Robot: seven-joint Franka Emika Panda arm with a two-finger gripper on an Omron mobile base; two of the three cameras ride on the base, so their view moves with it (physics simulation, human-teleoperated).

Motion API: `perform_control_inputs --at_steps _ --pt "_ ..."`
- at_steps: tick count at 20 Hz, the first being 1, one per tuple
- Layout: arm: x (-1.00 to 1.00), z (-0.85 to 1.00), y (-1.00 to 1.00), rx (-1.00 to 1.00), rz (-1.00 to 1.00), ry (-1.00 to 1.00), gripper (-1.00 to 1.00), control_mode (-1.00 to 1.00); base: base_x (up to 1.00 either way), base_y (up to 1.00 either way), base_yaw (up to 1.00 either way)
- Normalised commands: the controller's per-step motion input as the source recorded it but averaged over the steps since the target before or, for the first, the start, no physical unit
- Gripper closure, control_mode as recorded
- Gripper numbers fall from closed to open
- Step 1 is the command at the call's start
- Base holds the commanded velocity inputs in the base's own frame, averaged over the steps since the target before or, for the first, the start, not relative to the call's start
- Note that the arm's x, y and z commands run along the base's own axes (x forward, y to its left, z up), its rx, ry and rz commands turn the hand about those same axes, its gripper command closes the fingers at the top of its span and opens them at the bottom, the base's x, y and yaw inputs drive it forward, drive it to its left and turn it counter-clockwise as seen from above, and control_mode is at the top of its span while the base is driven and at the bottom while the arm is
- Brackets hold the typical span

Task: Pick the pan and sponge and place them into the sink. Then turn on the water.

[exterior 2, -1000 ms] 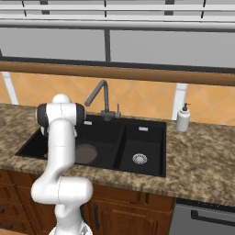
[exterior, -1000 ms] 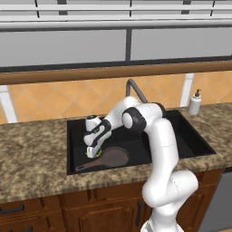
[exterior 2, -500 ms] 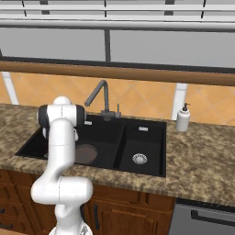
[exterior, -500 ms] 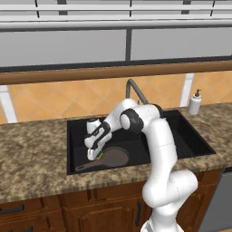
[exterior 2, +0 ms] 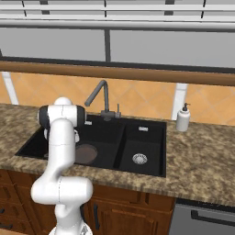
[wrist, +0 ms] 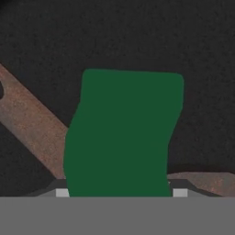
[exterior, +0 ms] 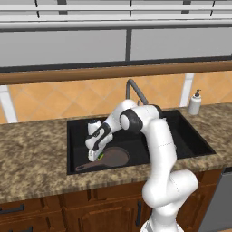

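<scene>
The dark brown pan (exterior: 115, 157) lies flat in the left basin of the black sink (exterior: 181, 136), its thin handle (exterior: 84, 167) pointing to the front left. My gripper (exterior: 94, 155) hangs low over the pan's handle end, shut on the sponge (exterior: 100, 155). In the hand view the sponge's green side (wrist: 124, 133) fills the space between my fingertips (wrist: 62, 193), with the pan handle (wrist: 27, 119) running under it. The pan (exterior 2: 86, 153) also shows beside my arm in the right base view. The water is out of view.
A dark gooseneck faucet (exterior: 136, 90) rises behind the sink's divider. A white soap dispenser (exterior: 195, 102) stands on the granite counter (exterior: 31, 154) at the back right. The right basin (exterior 2: 142, 137) has a silver drain (exterior 2: 139, 159).
My hand has sunk lower into the left basin with the sponge, closer to the pan. The pan has stayed in place.
</scene>
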Motion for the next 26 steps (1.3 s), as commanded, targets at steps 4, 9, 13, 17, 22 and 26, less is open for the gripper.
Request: perform_control_inputs --at_steps 4,9,13,17,22,26 --pt "0.00 0.00 -0.03 0.00 0.00 0.00 -1.00 -1.00 0.00 0.00 0.00" --pt "-0.08 0.10 -0.16 0.04 -0.03 0.00 -1.00 -1.00 0.00 0.00 0.00" --pt "-0.33 0.81 -0.19 0.13 -0.06 -0.05 -1.00 -1.00 0.00 0.00 0.00" --pt "-0.74 1.00 -0.04 0.14 -0.07 -0.21 -1.00 -1.00 0.00 0.00 0.00" --pt "-0.75 1.00 -0.04 0.06 -0.12 -0.17 -1.00 -1.00 0.00 0.00 0.00" --pt "-0.58 1.00 -0.08 0.00 -0.16 -0.17 -1.00 -1.00 0.00 0.00 0.00"
